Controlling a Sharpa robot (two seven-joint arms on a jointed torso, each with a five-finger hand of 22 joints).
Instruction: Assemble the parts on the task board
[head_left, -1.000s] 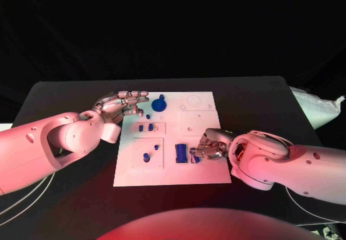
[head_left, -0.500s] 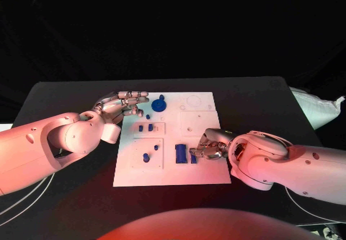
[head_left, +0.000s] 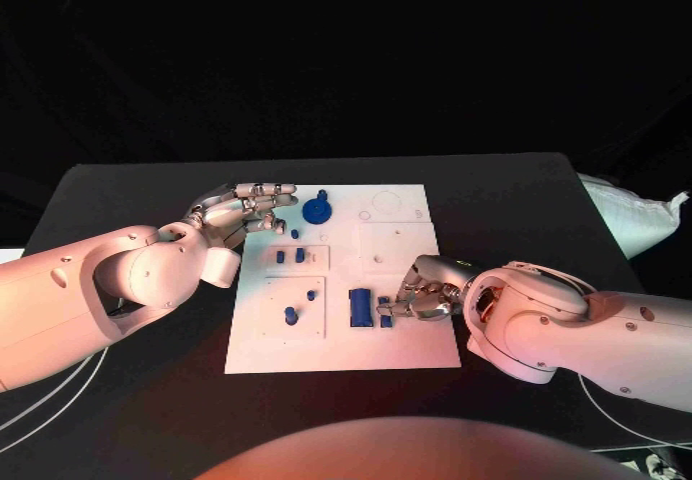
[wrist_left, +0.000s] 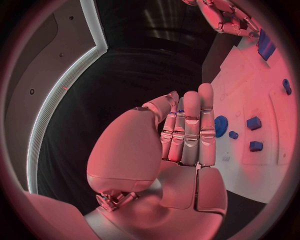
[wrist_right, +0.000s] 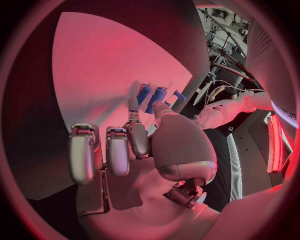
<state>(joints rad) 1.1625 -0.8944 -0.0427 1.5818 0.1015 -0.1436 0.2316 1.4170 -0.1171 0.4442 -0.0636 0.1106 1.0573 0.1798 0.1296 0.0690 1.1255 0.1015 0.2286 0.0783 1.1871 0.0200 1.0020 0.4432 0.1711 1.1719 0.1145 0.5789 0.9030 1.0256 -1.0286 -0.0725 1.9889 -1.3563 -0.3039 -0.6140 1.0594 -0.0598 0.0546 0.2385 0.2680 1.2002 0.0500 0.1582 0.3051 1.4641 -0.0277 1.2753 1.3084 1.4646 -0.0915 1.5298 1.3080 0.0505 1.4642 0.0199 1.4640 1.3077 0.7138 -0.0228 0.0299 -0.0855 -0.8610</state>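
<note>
The white task board (head_left: 397, 235) lies mid-table. My right hand (head_left: 420, 296) hovers over its near right part and pinches a small blue part (head_left: 385, 307) between thumb and a finger, right beside a long blue block (head_left: 361, 307). The right wrist view shows that small blue part (wrist_right: 156, 99) between the fingertips, with the other fingers spread. My left hand (head_left: 242, 212) hovers at the board's far left corner, fingers straight and empty, next to a round blue gear (head_left: 317, 209). The gear (wrist_left: 220, 126) and two small blue blocks (wrist_left: 253, 123) lie beyond that hand's fingertips.
More blue parts sit on the board: two small blocks (head_left: 289, 256), a tiny piece (head_left: 297, 233) and two pieces lower left (head_left: 293, 314). A white bag (head_left: 635, 215) lies at the black table's (head_left: 144, 190) right edge.
My right hand has risen slightly, and the small blue part at its fingertips has moved a little. My left hand has stayed still.
</note>
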